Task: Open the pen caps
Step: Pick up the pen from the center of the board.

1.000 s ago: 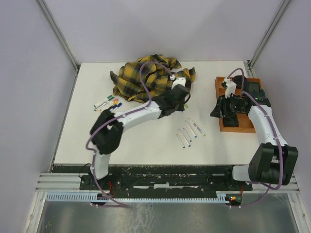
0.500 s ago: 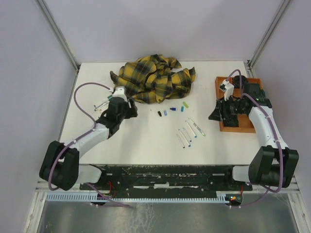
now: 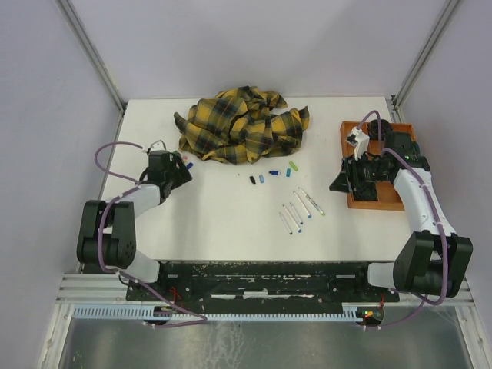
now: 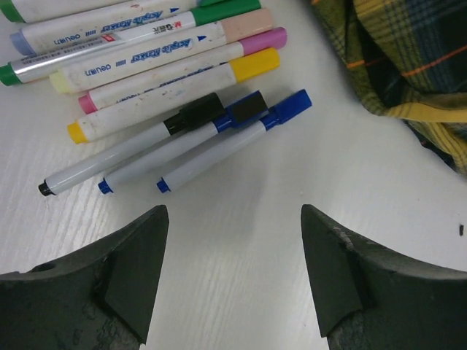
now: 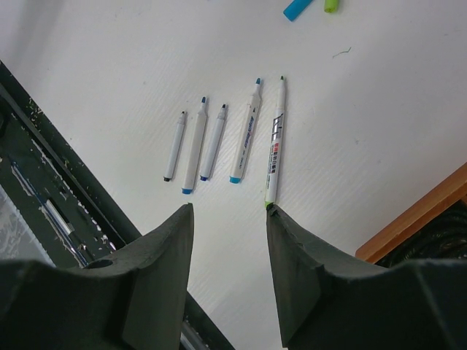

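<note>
**Step in hand: fetching the next capped pen**

My left gripper [image 4: 232,219] hung wide and empty just left of the plaid cloth [image 3: 242,127], above the capped pens [image 4: 186,135]. Near the cloth's front edge lay loose pen caps [image 3: 270,174], then bare pens [image 3: 300,209]. Right of the cloth, my right gripper [image 5: 228,219] stood part-open, empty. Next, I judged: descend and close on one barrel.

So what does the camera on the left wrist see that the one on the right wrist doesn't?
Only the left wrist view: a bunch of capped pens and a corner of the yellow plaid cloth.

Only the right wrist view: five uncapped pens in a row, a loose blue cap and green cap, and the edge of a wooden tray.

Both: the white table and a pair of dark fingers, the left fingers and the right fingers, spread apart, holding nothing.
</note>
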`<state>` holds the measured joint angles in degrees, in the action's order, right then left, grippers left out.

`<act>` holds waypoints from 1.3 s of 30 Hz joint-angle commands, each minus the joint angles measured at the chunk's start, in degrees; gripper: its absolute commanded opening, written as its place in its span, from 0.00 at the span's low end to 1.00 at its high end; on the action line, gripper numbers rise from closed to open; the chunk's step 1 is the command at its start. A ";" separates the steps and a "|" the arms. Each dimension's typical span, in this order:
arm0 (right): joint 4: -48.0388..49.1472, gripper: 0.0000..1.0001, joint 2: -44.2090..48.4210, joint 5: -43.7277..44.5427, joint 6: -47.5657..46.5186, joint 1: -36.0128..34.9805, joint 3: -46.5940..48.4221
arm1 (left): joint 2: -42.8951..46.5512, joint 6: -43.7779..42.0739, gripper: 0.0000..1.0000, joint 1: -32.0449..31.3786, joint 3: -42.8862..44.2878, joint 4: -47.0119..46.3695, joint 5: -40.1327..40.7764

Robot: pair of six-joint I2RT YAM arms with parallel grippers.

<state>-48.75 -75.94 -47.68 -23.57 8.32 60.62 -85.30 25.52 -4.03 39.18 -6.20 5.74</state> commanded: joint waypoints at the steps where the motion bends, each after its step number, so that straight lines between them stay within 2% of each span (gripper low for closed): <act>1: 0.19 0.52 0.25 -1.71 -1.13 0.13 1.51 | -3.30 2.43 0.79 1.61 3.71 -1.76 -0.06; 12: 0.03 0.52 -0.19 -1.72 -1.28 0.18 1.57 | -7.48 0.94 0.79 1.88 7.26 2.38 3.58; 28: -0.11 0.52 -0.43 -1.73 -1.23 0.13 1.69 | -12.52 -1.61 0.77 1.94 11.37 4.44 0.14; 34: -0.20 0.52 -0.46 -1.80 -1.25 0.20 1.78 | -14.97 -2.09 0.66 1.92 13.08 6.15 -2.82; 39: -0.21 0.52 -0.44 -1.89 -1.30 0.18 1.76 | -13.25 -1.90 0.57 1.85 11.18 6.24 -5.40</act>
<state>-49.04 -76.25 -47.88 -23.92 8.32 60.62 -98.98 25.54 -2.33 51.09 -1.96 3.99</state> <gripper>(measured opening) 0.521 0.581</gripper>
